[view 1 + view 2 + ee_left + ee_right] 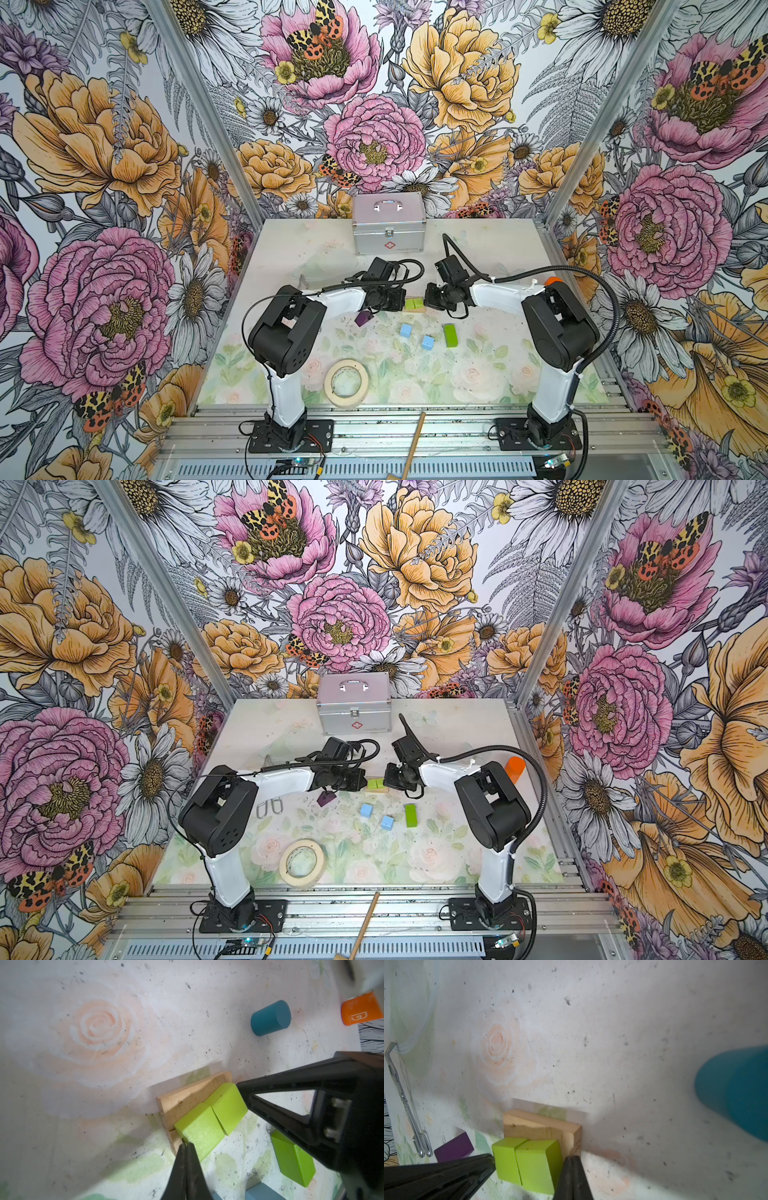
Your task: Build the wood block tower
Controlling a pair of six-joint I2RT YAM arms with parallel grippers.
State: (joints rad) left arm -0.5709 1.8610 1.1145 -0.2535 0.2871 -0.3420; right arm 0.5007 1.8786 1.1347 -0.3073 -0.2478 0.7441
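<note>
Two lime-green blocks [414, 304] [227, 1107] [537, 1165] sit side by side on two plain tan bars [191, 1095] [542, 1130] at mid-table. My left gripper [402, 305] [186, 1142] is shut and empty, its tips against one end of the green pair. The right gripper [426, 302] [572, 1158] is also shut and empty, its tips at the opposite end, against the tan bar. A purple roof-shaped block [362, 318], two light-blue cubes [406, 330] [427, 342] and a longer green block [450, 335] lie nearer the front. The teal cylinder [270, 1017] stands upright.
An orange container [515, 769] stands behind the right arm. A silver metal case [388, 224] sits at the back, a beige tape roll [347, 382] at the front, metal tongs [269, 808] by the left arm, and a wooden stick [411, 444] on the front rail.
</note>
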